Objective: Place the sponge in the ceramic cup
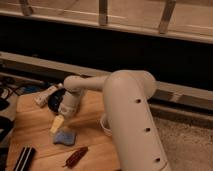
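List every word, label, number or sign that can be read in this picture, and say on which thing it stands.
None can be read.
The sponge, the ceramic cup, the wooden table and the robot arm bear no visible writing.
The pincer, just above the sponge's left end, bears none either.
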You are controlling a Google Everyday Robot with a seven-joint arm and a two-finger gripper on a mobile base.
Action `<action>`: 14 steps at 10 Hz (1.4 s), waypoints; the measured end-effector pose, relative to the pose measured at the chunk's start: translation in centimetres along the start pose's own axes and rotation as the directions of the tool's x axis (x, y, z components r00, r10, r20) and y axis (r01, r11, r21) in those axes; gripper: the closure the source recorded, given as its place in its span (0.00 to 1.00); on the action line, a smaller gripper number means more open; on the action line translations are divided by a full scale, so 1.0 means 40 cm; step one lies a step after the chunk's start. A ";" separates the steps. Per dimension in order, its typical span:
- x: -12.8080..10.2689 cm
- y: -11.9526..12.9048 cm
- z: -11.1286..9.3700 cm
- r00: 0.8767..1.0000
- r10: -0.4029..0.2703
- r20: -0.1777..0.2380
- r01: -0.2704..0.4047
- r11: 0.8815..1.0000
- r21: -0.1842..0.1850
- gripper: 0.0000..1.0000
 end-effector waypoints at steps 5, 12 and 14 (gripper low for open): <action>0.011 0.014 0.030 1.000 0.027 -0.006 -0.027 0.999 -0.033 0.20; 0.019 0.000 0.052 0.999 0.035 -0.003 -0.035 0.998 -0.061 0.51; 0.022 0.000 0.054 0.999 0.036 -0.007 -0.036 0.997 -0.063 0.70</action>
